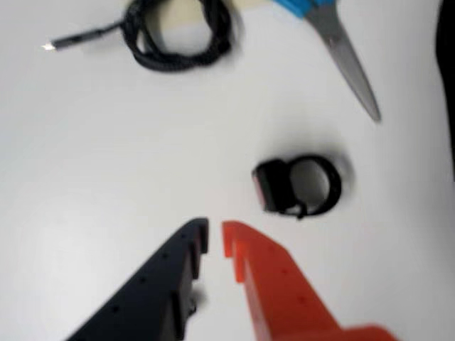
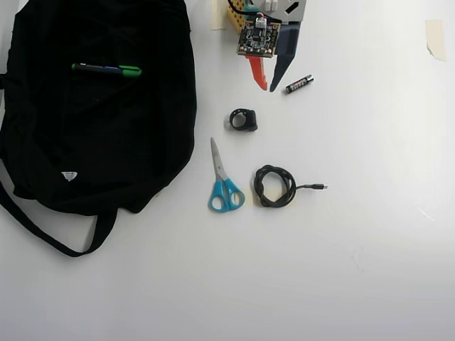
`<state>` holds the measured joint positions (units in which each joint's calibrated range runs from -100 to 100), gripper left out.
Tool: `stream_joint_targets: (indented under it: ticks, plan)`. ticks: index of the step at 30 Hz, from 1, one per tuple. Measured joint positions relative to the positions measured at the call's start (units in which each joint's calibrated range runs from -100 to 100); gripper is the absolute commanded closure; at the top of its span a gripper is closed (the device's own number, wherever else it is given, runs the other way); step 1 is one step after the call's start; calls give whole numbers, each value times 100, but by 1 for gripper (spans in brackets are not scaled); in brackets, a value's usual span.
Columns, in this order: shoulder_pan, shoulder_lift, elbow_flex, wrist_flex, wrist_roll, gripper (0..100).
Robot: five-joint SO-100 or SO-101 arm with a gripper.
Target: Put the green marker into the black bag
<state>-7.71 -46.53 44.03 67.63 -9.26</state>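
Observation:
The green marker (image 2: 106, 69), with a black barrel and green cap, lies flat on top of the black bag (image 2: 92, 142) at the upper left of the overhead view. It does not show in the wrist view. My gripper (image 2: 268, 88) hangs at the top centre, to the right of the bag and well apart from the marker. In the wrist view the gripper (image 1: 215, 236) has its black and orange fingers nearly touching, with nothing between them, above the white table. A dark strip at the right edge of the wrist view (image 1: 448, 85) may be the bag.
A small black ring-shaped clip (image 2: 244, 119) (image 1: 298, 186) lies just below the gripper. A black AAA battery (image 2: 299, 84) lies to its right. Blue-handled scissors (image 2: 224, 181) (image 1: 348, 57) and a coiled black cable (image 2: 275, 186) (image 1: 178, 35) lie mid-table. Tape (image 2: 434, 37) sits at the top right.

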Motion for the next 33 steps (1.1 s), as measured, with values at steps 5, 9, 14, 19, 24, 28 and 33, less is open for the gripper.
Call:
stream_joint_targets:
  ticks: [5, 9, 14, 19, 24, 28, 33]
  plan:
    - [-103, -672, 637, 0, 98, 98]
    - [-125, -1386, 1266, 0, 425, 98]
    - [-184, -2466, 2138, 0, 537, 98]
    - [-132, -3279, 2901, 0, 542, 98]
    - [-140, -3753, 3553, 0, 542, 98]
    - [-140, -4101, 3923, 52, 542, 98]
    - [-257, -4682, 4426, 352, 547, 98]
